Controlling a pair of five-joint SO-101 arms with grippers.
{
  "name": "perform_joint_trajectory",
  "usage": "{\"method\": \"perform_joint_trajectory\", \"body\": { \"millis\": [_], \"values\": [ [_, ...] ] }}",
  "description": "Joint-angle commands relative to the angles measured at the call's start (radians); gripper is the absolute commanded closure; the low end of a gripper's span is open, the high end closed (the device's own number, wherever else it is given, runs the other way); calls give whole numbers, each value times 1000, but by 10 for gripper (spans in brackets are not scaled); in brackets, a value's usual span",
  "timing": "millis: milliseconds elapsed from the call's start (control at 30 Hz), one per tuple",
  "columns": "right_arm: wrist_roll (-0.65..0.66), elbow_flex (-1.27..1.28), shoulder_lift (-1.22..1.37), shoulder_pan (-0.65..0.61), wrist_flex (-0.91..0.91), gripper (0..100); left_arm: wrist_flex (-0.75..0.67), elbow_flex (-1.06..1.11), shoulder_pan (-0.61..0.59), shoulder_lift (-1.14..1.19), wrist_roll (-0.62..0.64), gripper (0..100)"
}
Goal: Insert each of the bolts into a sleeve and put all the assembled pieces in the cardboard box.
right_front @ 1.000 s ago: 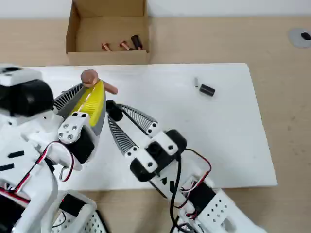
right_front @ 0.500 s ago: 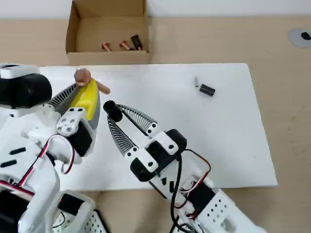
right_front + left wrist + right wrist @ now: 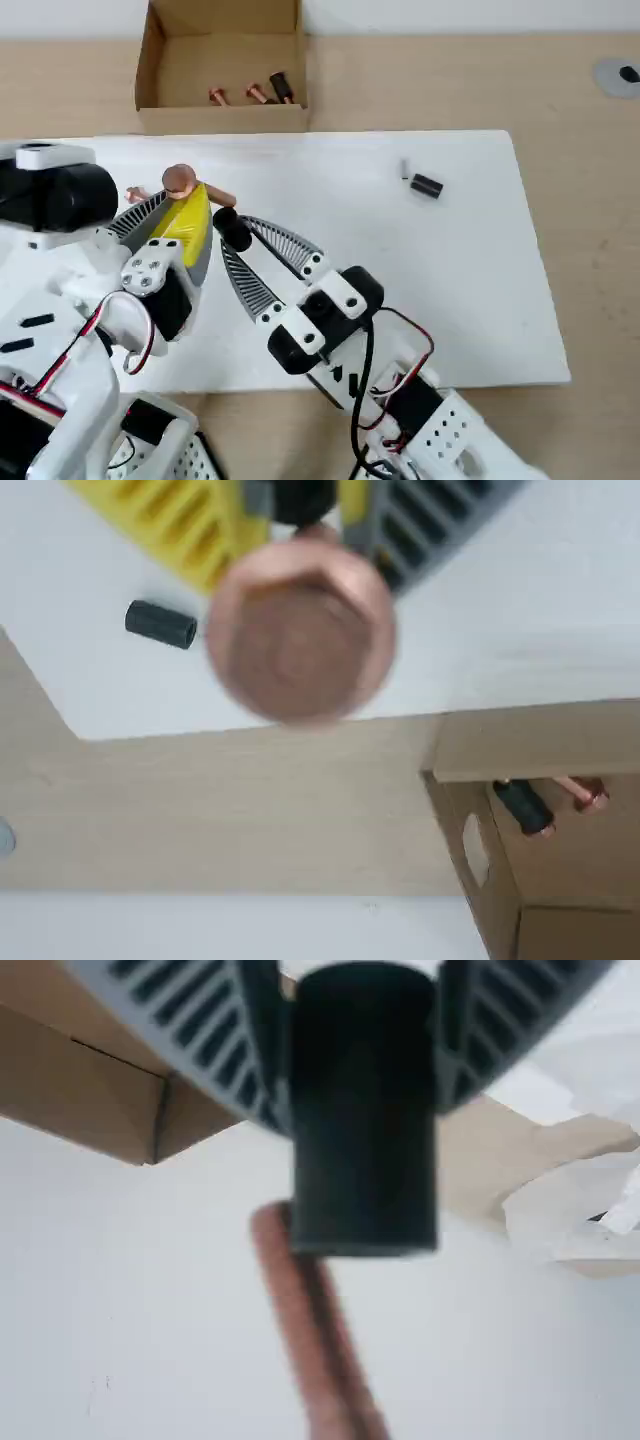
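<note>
My left gripper (image 3: 178,197), with one yellow and one grey finger, is shut on a copper bolt (image 3: 181,179). The bolt's round head (image 3: 300,630) faces the left wrist camera, and its shaft (image 3: 312,1345) points toward the black sleeve (image 3: 233,228). My right gripper (image 3: 237,232) is shut on that sleeve (image 3: 362,1110), just in front of the bolt's tip; whether they touch is unclear. A second black sleeve (image 3: 426,186) lies loose on the white mat at the right. The cardboard box (image 3: 150,70) at the back holds assembled pieces (image 3: 268,90).
The white mat (image 3: 450,280) covers the wooden table. A small grey piece (image 3: 404,170) lies beside the loose sleeve (image 3: 160,623). The box's wall (image 3: 470,850) rises just beyond the mat's far edge. A grey disc (image 3: 618,76) sits at the far right.
My left gripper swung the bolt left, then back and nearer, so its shaft now points at the sleeve. The right gripper and its sleeve barely shifted.
</note>
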Motion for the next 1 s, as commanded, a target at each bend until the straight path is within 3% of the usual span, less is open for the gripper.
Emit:
{"method": "perform_joint_trajectory", "body": {
  "millis": [0, 167, 500, 967],
  "values": [
    [-12, -5, -25, -10, -23, 989, -3, -78, 8, -7, 2, 991],
    [-12, -5, -25, -10, -21, 989, 21, -178, 8, 25, -12, 990],
    [-12, -5, -25, -10, -21, 989, 215, -440, 15, 208, -9, 990],
    [-12, -5, -25, -10, -25, 989, 245, -370, 9, 219, -9, 991]
  ]
}}
